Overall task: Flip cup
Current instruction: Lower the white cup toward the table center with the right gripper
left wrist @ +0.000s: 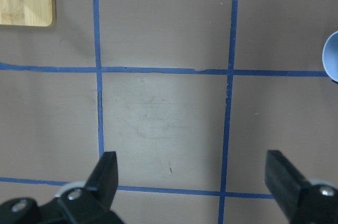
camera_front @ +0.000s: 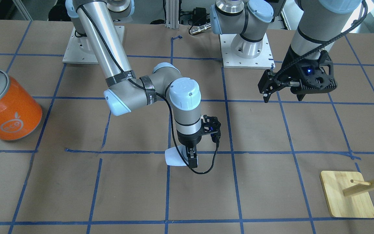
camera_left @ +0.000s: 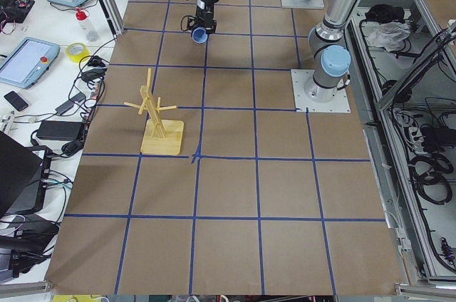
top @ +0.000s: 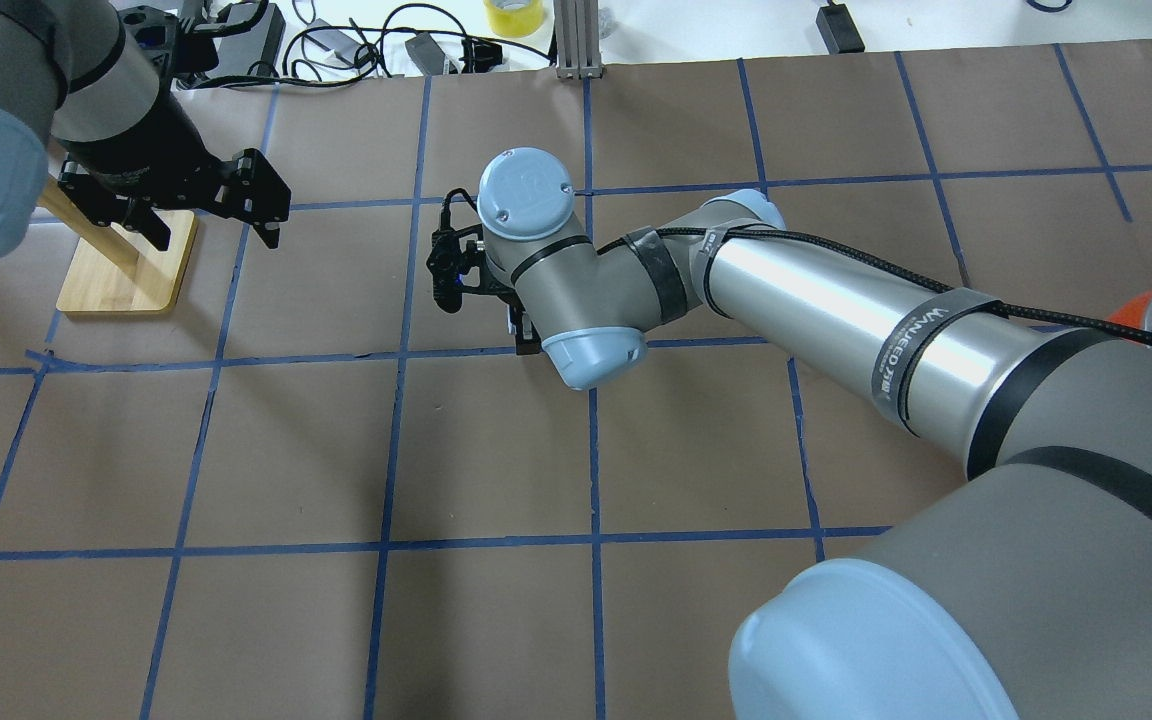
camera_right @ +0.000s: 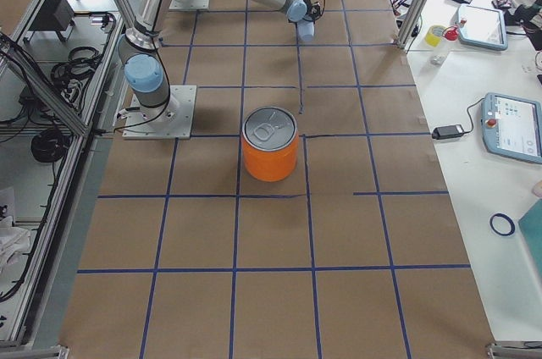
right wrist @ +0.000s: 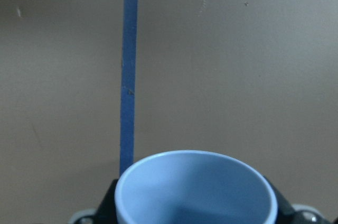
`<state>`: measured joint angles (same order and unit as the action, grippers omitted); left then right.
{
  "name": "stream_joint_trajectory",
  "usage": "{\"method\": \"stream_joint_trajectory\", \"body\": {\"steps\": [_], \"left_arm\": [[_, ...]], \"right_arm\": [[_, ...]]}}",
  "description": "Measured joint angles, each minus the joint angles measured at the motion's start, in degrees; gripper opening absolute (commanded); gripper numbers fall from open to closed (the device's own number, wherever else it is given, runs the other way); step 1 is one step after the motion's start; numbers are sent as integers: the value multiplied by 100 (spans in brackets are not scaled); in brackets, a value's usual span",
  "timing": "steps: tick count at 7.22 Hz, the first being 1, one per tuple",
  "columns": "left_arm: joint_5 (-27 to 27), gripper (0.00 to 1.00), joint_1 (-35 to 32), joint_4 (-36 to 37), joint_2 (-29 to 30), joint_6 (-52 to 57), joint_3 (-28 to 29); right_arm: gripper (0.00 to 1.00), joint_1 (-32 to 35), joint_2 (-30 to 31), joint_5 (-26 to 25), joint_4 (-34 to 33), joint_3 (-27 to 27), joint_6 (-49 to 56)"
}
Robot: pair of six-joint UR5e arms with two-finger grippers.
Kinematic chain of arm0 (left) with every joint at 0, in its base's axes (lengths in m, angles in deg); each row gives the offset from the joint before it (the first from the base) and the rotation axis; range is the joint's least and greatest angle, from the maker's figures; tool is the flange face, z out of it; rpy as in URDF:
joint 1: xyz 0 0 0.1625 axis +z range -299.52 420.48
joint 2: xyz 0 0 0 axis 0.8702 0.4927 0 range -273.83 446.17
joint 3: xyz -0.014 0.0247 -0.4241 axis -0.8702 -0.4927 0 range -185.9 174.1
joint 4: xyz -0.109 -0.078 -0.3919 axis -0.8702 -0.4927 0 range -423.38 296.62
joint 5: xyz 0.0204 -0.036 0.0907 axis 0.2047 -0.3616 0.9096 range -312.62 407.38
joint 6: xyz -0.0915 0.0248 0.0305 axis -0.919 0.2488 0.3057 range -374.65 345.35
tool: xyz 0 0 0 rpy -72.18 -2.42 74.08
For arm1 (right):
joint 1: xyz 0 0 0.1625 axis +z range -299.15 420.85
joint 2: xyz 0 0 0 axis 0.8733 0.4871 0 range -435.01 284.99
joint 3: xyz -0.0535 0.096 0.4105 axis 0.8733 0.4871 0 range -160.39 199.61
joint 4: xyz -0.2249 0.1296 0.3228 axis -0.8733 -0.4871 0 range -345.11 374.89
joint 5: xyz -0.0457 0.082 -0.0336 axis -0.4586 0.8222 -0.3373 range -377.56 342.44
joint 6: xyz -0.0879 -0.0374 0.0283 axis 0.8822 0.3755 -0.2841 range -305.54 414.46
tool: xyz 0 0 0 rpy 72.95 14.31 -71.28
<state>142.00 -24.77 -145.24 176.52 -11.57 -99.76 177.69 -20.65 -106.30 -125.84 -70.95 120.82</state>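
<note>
**Right gripper (camera_front: 191, 160) clamping a small pale blue-white tapered plastic cup (camera_front: 174, 157)**

Large orange metal can (camera_front: 10, 107) stands well apart from it. Left gripper (left wrist: 193, 174) hangs with fingers spread wide. The cup lies tipped sideways between the right fingers.

Strap (top: 921, 345) on right arm (top: 816, 290): white print is read as "WANJEED" | Orange can (camera_front: 8, 107): white fruit logo is seen, lettering unreadable.

The cup (camera_front: 174, 157) is pale blue-white outside, blue-grey inside. The table (camera_front: 271, 188) is brown with a grid of blue tape lines. The can (camera_front: 8, 110) is orange, silver-topped, with a white logo. The stand (camera_front: 346, 198) is pale wood. The left gripper (camera_front: 282, 97) and right gripper (camera_front: 188, 159) are black.
</note>
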Motion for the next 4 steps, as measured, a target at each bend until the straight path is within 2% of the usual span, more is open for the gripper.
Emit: {"method": "stream_joint_trajectory", "body": {"steps": [4], "left_arm": [[-7,100,-2,-44,17,0,-41]], "right_arm": [[8,5,-20,3,20,-40,-13]]}}
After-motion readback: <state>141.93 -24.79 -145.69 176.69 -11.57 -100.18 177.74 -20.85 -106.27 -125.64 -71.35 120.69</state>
